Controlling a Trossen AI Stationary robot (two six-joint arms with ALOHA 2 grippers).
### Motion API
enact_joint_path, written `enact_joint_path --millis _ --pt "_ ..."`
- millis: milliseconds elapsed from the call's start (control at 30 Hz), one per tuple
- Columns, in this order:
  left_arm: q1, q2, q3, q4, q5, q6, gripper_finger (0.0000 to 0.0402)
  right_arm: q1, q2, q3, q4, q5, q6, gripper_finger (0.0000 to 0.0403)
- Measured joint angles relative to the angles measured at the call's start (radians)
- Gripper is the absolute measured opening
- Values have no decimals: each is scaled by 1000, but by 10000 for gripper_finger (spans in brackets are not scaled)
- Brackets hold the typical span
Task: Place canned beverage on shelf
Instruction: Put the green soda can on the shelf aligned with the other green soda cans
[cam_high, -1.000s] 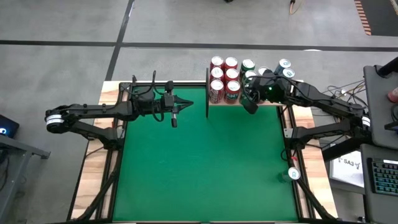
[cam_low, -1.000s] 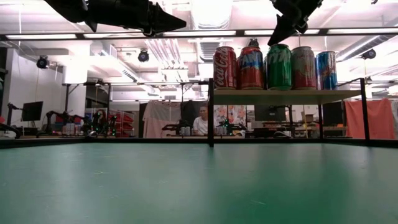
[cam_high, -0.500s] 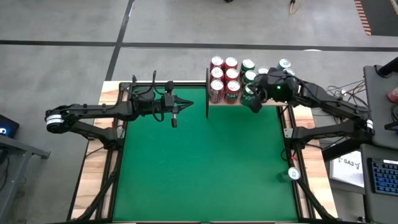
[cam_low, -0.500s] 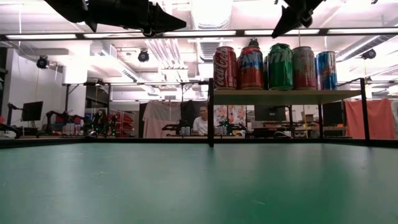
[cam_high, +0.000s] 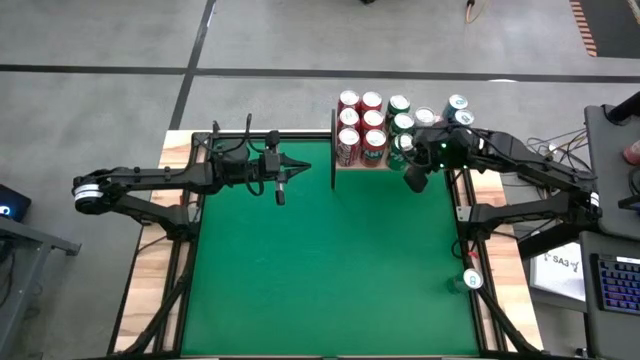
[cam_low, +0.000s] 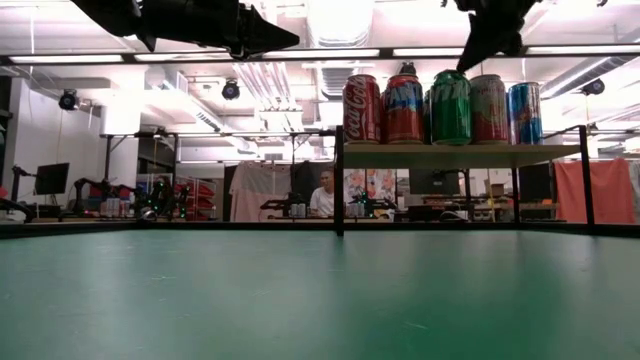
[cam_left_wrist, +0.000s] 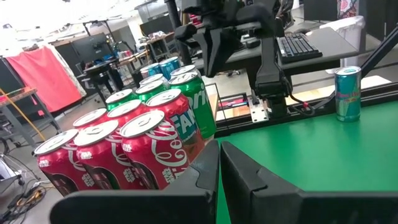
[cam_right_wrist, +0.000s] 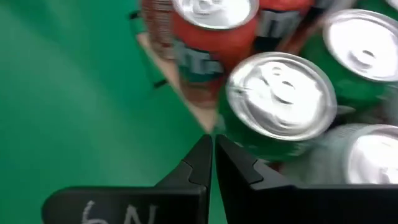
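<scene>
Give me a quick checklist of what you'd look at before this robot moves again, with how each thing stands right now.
1. Right gripper shut, holding nothing: ok.
2. Left gripper shut, waiting above the green table: ok.
3. Cans upright on the shelf: ok.
4. Front green can clear of the right gripper: not ok, no gap shows.
5. Teal can left near the table's right edge, not on the shelf: not ok.
6. Free spot on the shelf: cannot tell.

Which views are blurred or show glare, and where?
Right wrist view: the green can and its neighbours look soft, and their silver lids glare. Low view: bright ceiling lights leave the left end effector and right end effector as dark silhouettes. Left wrist view: the red cans are sharp; the room behind is washed out.
</scene>
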Motion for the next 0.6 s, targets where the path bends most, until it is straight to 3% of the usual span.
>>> enact_joint_path --millis 267,600 --pt "0 0 0 0 0 2 0 0 7 0 -24 139 -3 12" --pt "0 0 0 -2 0 2 0 0 8 3 -23 200 -21 12"
